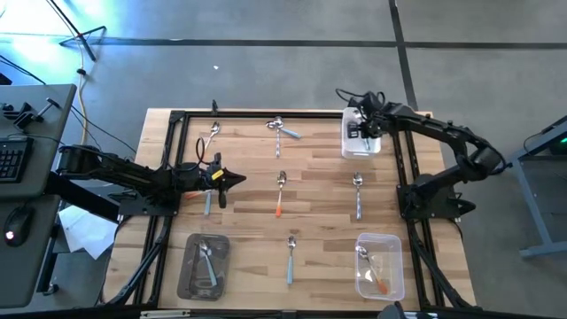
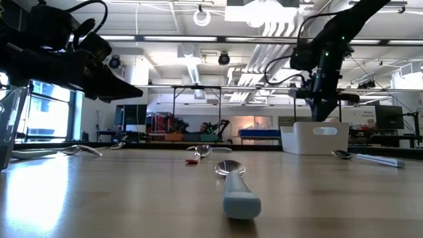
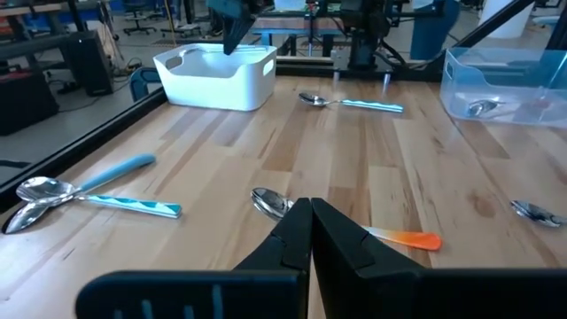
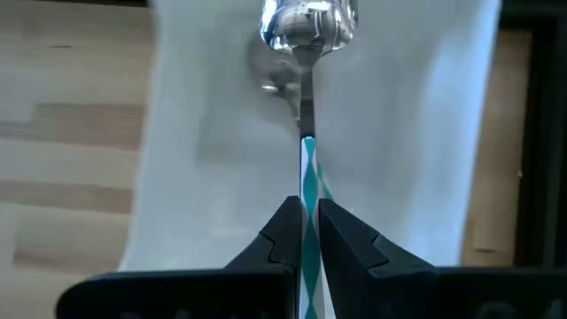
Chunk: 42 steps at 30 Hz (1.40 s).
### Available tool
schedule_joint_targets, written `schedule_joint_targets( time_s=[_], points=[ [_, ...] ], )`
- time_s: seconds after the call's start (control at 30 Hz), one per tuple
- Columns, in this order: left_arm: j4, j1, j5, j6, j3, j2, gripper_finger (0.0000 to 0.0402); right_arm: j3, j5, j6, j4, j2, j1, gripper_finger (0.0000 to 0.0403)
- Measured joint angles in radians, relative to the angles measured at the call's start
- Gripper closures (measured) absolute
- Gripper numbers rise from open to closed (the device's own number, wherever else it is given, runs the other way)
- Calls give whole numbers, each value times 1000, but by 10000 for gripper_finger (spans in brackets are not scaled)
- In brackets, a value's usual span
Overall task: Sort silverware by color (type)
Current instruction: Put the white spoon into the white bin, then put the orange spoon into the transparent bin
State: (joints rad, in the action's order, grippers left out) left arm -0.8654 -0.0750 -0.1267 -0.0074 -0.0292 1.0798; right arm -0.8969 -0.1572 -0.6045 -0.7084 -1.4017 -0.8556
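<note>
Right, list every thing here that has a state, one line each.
Right claw: shut on a teal-striped spoon, held over the white tub.
Left claw: shut, empty, above the table.
Orange-handled spoon: loose on the table.
Clear tub: holds spoons.
Grey tub: holds spoons.
</note>
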Motion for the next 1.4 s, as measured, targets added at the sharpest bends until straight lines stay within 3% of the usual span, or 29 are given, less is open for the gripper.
schedule_joint_targets(
  time_s=[0.47, 0.9, 1.27, 1.4],
  points=[
    [0, 0, 0, -6, 0, 0, 401, 32, 15, -246, 19, -9, -54, 382],
    [0, 0, 0, -7, 0, 0, 401, 32, 19, -252, 82, -137, -45, 380],
    [8, 0, 1, -12, 0, 0, 401, -29, 38, -122, 66, -144, -45, 279],
    [21, 0, 1, -8, 0, 0, 401, -109, 29, 4, 17, -111, -27, 267]
  ],
)
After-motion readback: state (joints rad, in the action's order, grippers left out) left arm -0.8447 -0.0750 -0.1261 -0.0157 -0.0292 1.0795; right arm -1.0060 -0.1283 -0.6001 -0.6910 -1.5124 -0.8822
